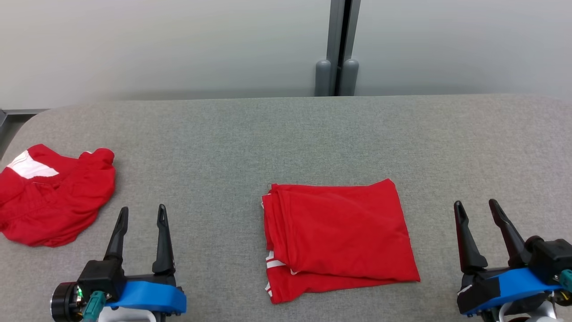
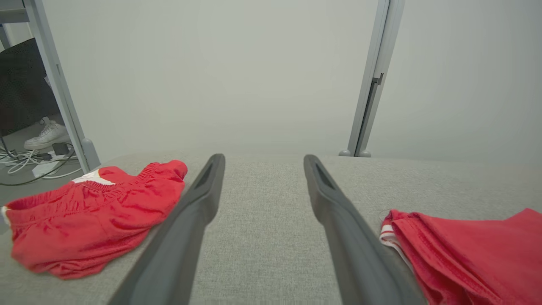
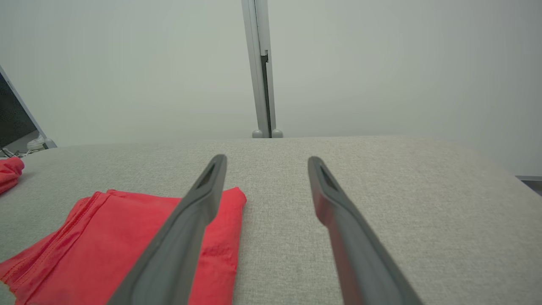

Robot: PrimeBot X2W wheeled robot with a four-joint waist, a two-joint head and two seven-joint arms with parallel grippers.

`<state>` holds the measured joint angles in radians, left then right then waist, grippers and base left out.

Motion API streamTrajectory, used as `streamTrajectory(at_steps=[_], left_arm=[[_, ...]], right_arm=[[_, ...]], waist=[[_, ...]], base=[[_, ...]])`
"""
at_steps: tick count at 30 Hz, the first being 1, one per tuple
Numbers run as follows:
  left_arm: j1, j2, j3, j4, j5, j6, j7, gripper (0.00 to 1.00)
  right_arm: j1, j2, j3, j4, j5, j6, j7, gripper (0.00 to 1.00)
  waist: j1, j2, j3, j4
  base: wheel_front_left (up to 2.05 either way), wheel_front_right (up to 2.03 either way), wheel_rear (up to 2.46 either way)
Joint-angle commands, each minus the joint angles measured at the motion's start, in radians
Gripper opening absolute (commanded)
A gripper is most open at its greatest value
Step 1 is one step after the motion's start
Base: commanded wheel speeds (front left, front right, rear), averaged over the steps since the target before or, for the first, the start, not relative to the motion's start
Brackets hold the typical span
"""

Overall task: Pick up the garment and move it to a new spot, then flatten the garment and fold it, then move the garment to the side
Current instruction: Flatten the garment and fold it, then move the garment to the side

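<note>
A red garment [image 1: 344, 232] lies folded into a neat rectangle at the middle front of the grey cloth-covered table [image 1: 286, 134], white stripes showing at its lower left edge. A second red garment [image 1: 53, 201] with a white patch lies crumpled near the table's left edge. My left gripper [image 1: 143, 208] stands open between the two, nothing between its fingers. My right gripper [image 1: 475, 202] is open and empty, right of the folded garment. In the left wrist view my left gripper [image 2: 263, 157] has the crumpled garment [image 2: 93, 216] left and the folded garment [image 2: 474, 250] right. The right wrist view shows my right gripper [image 3: 266, 158] beside the folded garment [image 3: 106, 237].
A pale partition wall with a grey post [image 1: 336, 49] stands right behind the table. Off the table's rounded left edge, cables and a white shoe [image 2: 46, 135] lie on the floor beside a metal frame leg [image 2: 63, 97].
</note>
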<state>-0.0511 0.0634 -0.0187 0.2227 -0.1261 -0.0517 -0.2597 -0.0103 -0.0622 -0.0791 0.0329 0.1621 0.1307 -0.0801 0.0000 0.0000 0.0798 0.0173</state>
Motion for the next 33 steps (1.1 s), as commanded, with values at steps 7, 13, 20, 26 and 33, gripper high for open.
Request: streamTrajectory(at_steps=[7,13,20,26,33], left_arm=[[0.015,0.008,-0.011,-0.004,0.000,0.014,0.012,1.00],[0.007,0.009,-0.016,-0.001,-0.005,0.016,0.015,1.00],[-0.021,0.011,-0.021,-0.005,-0.012,0.021,0.014,1.00],[-0.050,0.009,-0.032,0.001,-0.020,0.020,0.010,1.00],[-0.073,0.007,-0.042,0.019,-0.028,0.020,0.003,1.00]], right_arm=[[0.020,0.008,-0.012,-0.016,-0.018,0.000,0.024,1.00],[-0.001,0.010,-0.013,0.000,-0.022,0.000,0.039,1.00],[-0.081,-0.005,0.027,0.028,-0.033,0.000,0.070,1.00],[-0.171,-0.020,0.071,0.105,-0.035,0.000,0.105,1.00],[-0.213,-0.027,0.095,0.236,-0.024,0.000,0.109,1.00]], waist=[[0.0000,0.0000,-0.006,0.014],[0.0000,0.0000,-0.004,0.025],[0.0000,0.0000,0.019,0.038],[0.0000,0.0000,0.049,0.058],[0.0000,0.0000,0.070,0.085]], base=[[0.00,0.00,0.00],[0.00,0.00,0.00],[0.00,0.00,0.00],[0.00,0.00,0.00],[0.00,0.00,0.00]])
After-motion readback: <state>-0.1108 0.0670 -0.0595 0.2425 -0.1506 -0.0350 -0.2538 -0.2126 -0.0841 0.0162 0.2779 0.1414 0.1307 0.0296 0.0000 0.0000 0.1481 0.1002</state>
